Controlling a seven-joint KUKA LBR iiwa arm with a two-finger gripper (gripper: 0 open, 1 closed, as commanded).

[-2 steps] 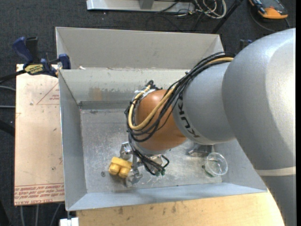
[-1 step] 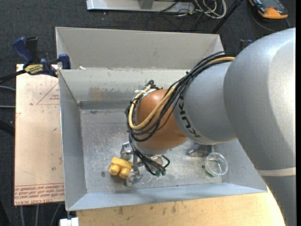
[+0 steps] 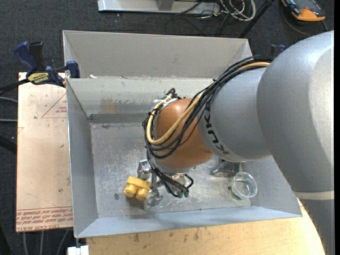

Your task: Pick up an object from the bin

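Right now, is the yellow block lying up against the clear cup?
No, the yellow block lies right beside the gripper, while the clear cup sits well apart on the gripper's other side.

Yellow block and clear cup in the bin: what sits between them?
In the camera view, the end effector stands between them, right beside the yellow block; a small grey metal piece lies near the clear cup.

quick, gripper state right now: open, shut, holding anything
Gripper: cannot be told whether open or closed. It is down at the floor of the bin, right beside a small yellow block.
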